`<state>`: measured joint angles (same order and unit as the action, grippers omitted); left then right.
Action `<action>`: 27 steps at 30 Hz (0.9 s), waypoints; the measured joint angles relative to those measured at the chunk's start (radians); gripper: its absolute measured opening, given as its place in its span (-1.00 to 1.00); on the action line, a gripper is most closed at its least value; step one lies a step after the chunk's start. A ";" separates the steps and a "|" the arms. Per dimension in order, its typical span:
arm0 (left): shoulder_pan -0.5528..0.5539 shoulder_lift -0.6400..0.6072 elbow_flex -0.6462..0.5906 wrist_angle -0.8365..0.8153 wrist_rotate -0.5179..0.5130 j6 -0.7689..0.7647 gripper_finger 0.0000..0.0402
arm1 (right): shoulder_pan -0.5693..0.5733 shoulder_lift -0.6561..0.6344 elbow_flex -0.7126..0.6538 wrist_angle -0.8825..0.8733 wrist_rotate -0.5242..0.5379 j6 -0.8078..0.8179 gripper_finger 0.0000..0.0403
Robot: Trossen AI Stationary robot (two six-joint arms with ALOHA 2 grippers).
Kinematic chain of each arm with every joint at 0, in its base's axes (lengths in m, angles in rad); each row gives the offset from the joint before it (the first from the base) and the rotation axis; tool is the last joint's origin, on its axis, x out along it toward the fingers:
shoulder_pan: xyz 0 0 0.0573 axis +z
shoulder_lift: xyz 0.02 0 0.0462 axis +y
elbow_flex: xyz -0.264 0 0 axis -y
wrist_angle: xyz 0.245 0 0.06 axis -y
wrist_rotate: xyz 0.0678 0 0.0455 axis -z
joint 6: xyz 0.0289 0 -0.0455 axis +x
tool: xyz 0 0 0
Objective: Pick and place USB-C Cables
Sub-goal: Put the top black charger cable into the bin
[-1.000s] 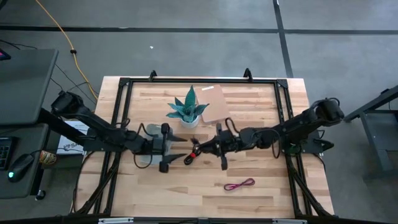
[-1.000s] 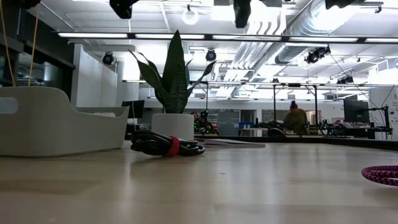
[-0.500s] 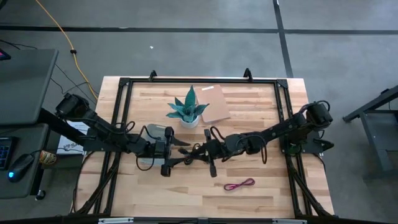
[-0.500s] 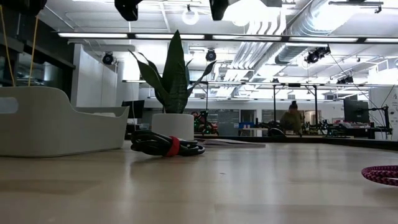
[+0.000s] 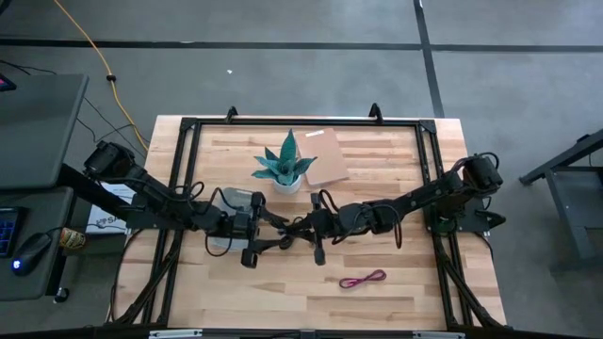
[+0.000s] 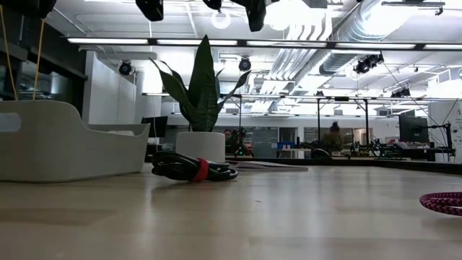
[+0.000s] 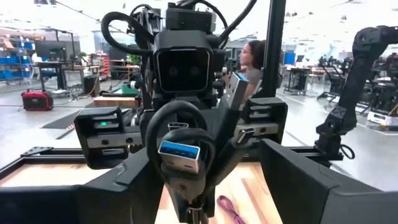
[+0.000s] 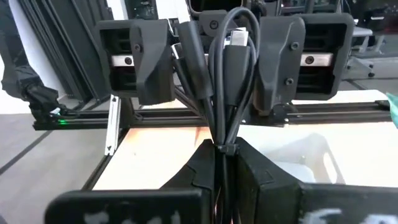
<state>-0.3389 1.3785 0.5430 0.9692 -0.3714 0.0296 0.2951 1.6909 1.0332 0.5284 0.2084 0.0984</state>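
Note:
My right gripper (image 5: pixel 307 230) is shut on a black bundled USB cable (image 8: pixel 224 81) above the table's middle. My left gripper (image 5: pixel 270 232) faces it, open, with a finger on either side of the bundle (image 7: pixel 186 155), touching nothing. A black cable with a red-orange band (image 6: pixel 193 168) lies on its side on the table in front of the plant pot. A magenta-red cable (image 5: pixel 363 280) lies flat near the front right and also shows in the low view (image 6: pixel 444 202). No silver-grey cable shows. My right gripper pinches the black bundle at its tied end (image 8: pixel 225 142) between its two fingers. The fingers come about level from the table's right. The loops and plugs (image 8: pixel 235 38) stick out past the fingertips toward the left gripper. The bundle is lifted clear of the table.
A white bin (image 5: pixel 229 222) stands under my left arm, at the left in the low view (image 6: pixel 65 141). A potted plant (image 5: pixel 285 165) and a brown card (image 5: pixel 325 158) sit at the far middle. A black frame (image 5: pixel 429 141) rims the table.
My right gripper has carried the black bundle toward the table's left, up to my left gripper, and then slowed. The bundle has stayed clear of the table. My left gripper has shifted slightly toward the table's front. The two cables on the table have not moved.

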 joint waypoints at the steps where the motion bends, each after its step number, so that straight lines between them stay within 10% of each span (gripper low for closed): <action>1: 0.000 0.000 0.000 0.000 0.000 0.000 0.14 | 0.000 0.000 0.000 0.000 0.000 0.002 -0.93; 16: -0.002 0.000 0.000 -0.007 -0.033 0.000 -0.89 | 0.000 0.000 -0.002 -0.009 -0.025 0.007 -0.89; 27: -0.002 0.000 0.000 -0.031 -0.060 0.000 -0.92 | 0.000 0.000 -0.002 -0.032 -0.013 0.032 -0.72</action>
<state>-0.3405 1.3785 0.5430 0.9380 -0.4314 0.0292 0.2947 1.6905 1.0317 0.4965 0.1952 0.1302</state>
